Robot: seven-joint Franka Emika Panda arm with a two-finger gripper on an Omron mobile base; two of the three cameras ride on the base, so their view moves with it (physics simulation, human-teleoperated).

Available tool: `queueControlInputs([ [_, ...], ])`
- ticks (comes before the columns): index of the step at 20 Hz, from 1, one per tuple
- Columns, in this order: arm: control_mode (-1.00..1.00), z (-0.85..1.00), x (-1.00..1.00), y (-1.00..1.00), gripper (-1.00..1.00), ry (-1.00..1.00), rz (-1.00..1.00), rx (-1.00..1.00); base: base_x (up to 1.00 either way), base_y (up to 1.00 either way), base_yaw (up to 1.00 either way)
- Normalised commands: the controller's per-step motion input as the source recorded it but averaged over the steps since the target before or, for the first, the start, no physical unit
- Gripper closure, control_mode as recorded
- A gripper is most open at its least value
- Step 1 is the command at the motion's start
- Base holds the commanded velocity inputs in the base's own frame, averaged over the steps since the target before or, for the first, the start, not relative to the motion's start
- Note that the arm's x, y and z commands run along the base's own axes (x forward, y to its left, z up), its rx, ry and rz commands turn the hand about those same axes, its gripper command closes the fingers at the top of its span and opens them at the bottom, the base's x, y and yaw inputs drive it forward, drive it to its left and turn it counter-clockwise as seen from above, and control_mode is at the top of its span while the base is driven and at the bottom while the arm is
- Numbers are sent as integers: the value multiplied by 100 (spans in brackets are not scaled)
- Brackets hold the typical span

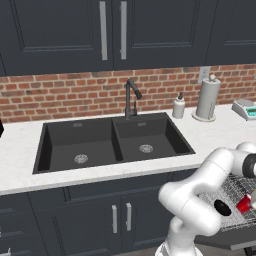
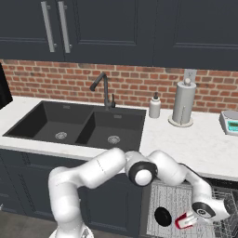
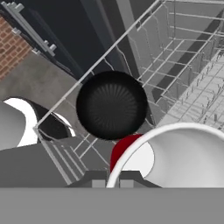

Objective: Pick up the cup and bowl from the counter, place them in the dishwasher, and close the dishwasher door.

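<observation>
- The red cup (image 2: 185,221) with a white rim is clamped in the pincer (image 2: 194,217), whose jaws are drawn tight on its wall, low over the dishwasher rack (image 2: 174,204)
- A black bowl (image 2: 162,216) sits in the rack just beside the cup
- The rack stands pulled out below the white table (image 2: 195,144), right of the black sink (image 1: 112,142)
</observation>
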Motion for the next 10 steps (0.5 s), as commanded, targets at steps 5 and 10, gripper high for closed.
queueControlInputs([
  [5, -100, -38, 0, 0, 100, 5, 3, 3, 0, 0, 0],
  [10, -100, -36, 0, 0, -100, 5, 2, 3, 0, 0, 0],
])
